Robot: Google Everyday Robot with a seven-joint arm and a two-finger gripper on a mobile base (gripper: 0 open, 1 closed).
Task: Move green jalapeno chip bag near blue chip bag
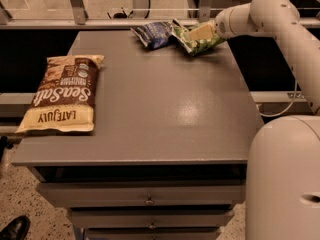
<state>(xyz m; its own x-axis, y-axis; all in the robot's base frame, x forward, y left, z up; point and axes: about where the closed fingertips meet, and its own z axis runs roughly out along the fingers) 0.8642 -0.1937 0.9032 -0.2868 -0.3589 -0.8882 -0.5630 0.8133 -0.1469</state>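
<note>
Tool (202, 32) hangs over the far right corner of the bench (165, 109), at the end of the white arm (272, 11) that reaches in from the right. It is open against the green jalapeno chip bag (199, 46), with 1 pale finger (200, 31) lying across the bag's upper face. The bag sits directly under and around the tool, tilted, its lower end down at the bench top near the far edge. The blue chip bag (152, 34) lies just to the left along the same far edge, and the 2 bags touch or nearly touch; which one I cannot tell. A brown-and-cream bag (62, 94) lies flat by the left edge, well apart from both. Below the near edge are 3 drawer fronts (145, 199).
</note>
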